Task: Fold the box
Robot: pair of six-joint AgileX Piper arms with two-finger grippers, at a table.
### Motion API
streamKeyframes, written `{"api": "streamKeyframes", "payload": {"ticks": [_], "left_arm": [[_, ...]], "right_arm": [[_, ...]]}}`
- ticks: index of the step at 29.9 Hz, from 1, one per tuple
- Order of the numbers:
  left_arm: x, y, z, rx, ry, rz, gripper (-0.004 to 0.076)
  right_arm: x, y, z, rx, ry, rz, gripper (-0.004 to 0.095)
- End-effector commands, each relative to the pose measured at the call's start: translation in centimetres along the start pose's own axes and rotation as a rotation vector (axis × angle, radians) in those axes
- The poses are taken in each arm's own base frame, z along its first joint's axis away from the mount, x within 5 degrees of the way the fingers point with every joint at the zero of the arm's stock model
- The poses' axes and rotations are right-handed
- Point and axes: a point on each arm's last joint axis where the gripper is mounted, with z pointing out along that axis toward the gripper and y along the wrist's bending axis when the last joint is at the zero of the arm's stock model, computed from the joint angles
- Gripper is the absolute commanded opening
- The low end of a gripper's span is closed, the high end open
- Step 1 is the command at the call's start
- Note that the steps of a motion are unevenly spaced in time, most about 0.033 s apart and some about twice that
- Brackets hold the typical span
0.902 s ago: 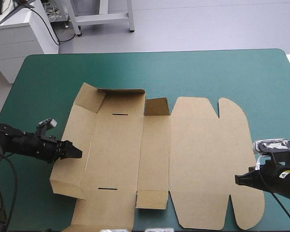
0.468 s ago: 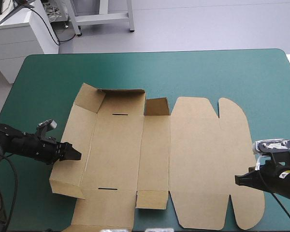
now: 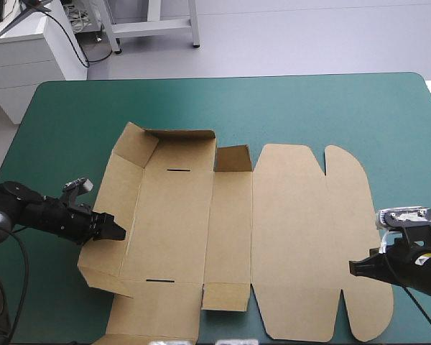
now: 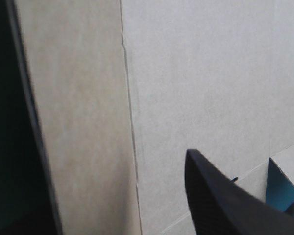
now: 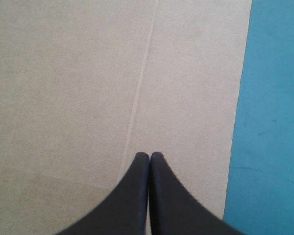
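At left wall of box (image 3: 230, 215) | left jaws parted astride it; right jaws closed over box

Box (image 3: 294, 237): brown board, paper-faced, matt and dry-looking, finely grained up close, with thin pressed score lines and clean-cut edges. Cover (image 3: 309, 108): teal-green, smooth and matt, with a soft pale sheen under the light and a few faint dark scuffs beside the board. Right gripper (image 5: 149, 154) fingers (image 5: 127, 200): black, smooth, dull satin, like moulded plastic or rubber
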Motion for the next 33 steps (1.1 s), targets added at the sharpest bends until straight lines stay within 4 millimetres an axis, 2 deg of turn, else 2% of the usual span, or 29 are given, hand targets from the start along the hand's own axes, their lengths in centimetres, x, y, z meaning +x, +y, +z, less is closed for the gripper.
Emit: {"api": "streamKeyframes", "payload": {"ticks": [1,4,9,17,20,23,26,33], "left_arm": [[-0.3,-1.3,-0.6,0.042,-0.022,0.016,0.0279],[-0.3,-1.3,-0.6,0.043,-0.026,0.015,0.02],[-0.5,-1.3,-0.6,0.042,-0.045,0.01,-0.0003],[-0.8,-0.9,-0.6,-0.007,-0.072,0.019,-0.0008],[-1.2,-1.4,-0.7,-0.06,-0.032,0.099,-0.0008],[-2.4,-2.9,-0.8,-0.164,0.031,0.245,-0.0008],[-4.4,-5.3,-1.0,-0.276,0.013,0.36,-0.0008],[-8.3,-13.4,-1.6,-0.459,-0.123,0.779,-0.0008]], "right_arm": [[-0.8,0.1,-0.5,0.002,-0.06,-0.008,-0.0019],[-0.8,0.1,-0.5,0.002,-0.06,-0.008,-0.0019],[-0.8,0.1,-0.5,0.002,-0.06,-0.008,-0.0019],[-0.8,0.1,-0.5,0.002,-0.06,-0.008,-0.0019],[-0.8,0.1,-0.5,0.002,-0.06,-0.008,-0.0019],[-0.8,0.1,-0.5,0.002,-0.06,-0.008,-0.0019],[-0.8,0.1,-0.5,0.0,-0.054,-0.008,-0.0019],[-0.4,0.2,-0.5,-0.018,-0.009,-0.008,-0.0019]]}}
